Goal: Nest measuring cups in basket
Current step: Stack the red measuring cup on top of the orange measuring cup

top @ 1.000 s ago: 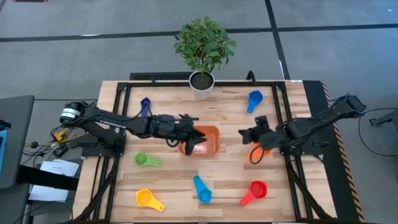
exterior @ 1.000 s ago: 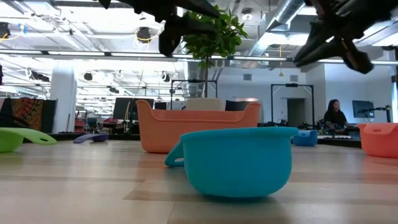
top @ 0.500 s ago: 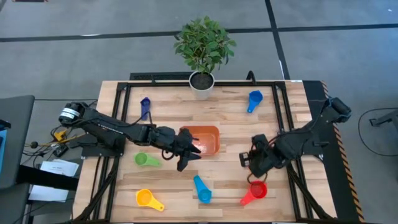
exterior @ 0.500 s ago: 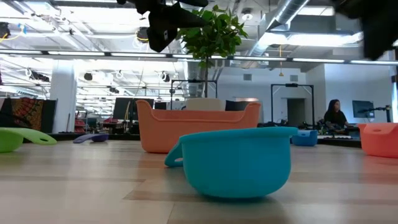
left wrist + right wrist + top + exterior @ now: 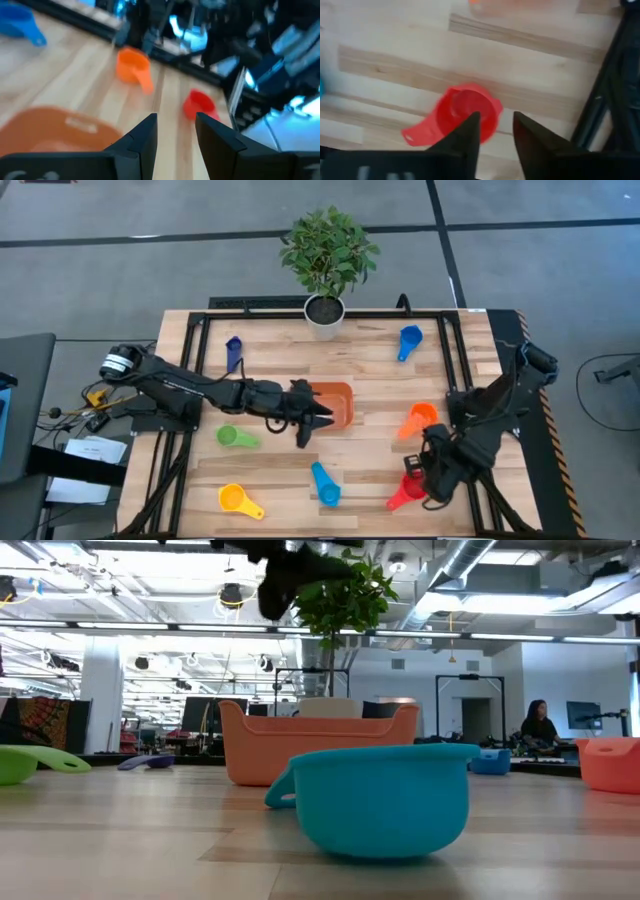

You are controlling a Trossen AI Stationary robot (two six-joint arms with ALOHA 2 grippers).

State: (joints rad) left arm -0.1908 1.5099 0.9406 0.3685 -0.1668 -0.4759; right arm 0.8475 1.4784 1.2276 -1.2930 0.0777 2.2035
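High view shows the nesting barely begun, if at all: every cup that can be seen lies loose on the bench [image 5: 270, 472], and nothing shows in the visible part of the basket [image 5: 338, 402], whose near-left side the left arm covers.

Nearest the front edge, the yellow cup [image 5: 236, 499] lies toward the front-left corner, the light blue cup [image 5: 324, 483] near the middle of the front edge, and the red cup [image 5: 410, 486] toward the front-right corner. The right gripper [image 5: 428, 477] hangs directly above the red cup's bowl; its wrist view shows its fingers [image 5: 467, 131] parted over that bowl, holding nothing.

Farther in, the green cup [image 5: 233, 437] lies toward the left edge and the orange cup [image 5: 419, 418] toward the right edge. The basket sits about mid-bench. The left gripper [image 5: 312, 423] hovers at its near-left corner, jaws somewhat apart and empty in its wrist view.

Toward the far edge, the dark blue cup [image 5: 233, 347] lies at left, the blue cup [image 5: 409, 338] at right, and a potted plant [image 5: 326, 252] stands at the middle of that edge.

All seven cups appear still to need gathering and stacking inside the basket. The red one looks the likeliest next pick, judging by where the right gripper is.
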